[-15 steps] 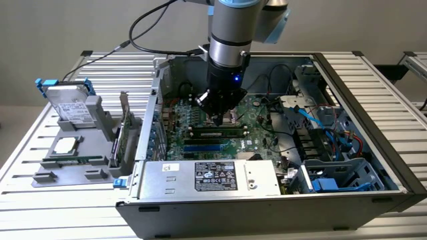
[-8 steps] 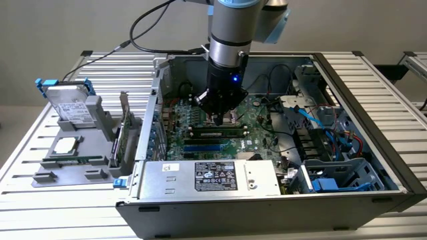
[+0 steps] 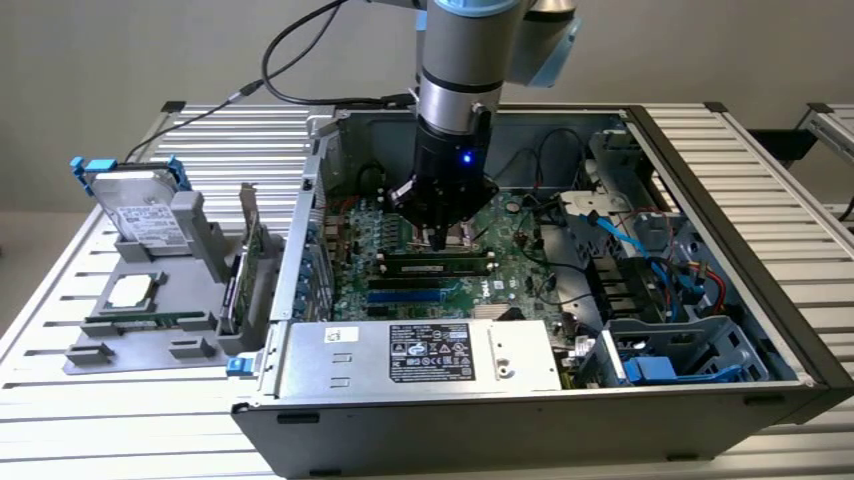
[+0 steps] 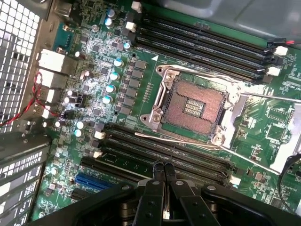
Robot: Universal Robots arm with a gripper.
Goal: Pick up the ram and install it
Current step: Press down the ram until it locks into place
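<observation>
Claw (image 4: 163, 170) fingers pressed together, tips down on the ram (image 4: 141, 162), which stands upright in a black slot (image 4: 164, 148) on the motherboard (image 4: 101, 70), just beside the open CPU socket (image 4: 195, 106). Exterior view: power supply (image 3: 416, 355) at the case's (image 3: 534, 425) near edge, then ram (image 3: 434, 266) mid-board under the claw (image 3: 442, 240), arm (image 3: 461, 70) upright above. On the exterior view's left, a grey tray (image 3: 140, 300) with a hard drive (image 3: 134, 205) on the tabletop (image 3: 80, 420).

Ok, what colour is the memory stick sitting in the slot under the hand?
Green, with black chips: the memory stick shows best in the exterior view, just below the hand.
</observation>
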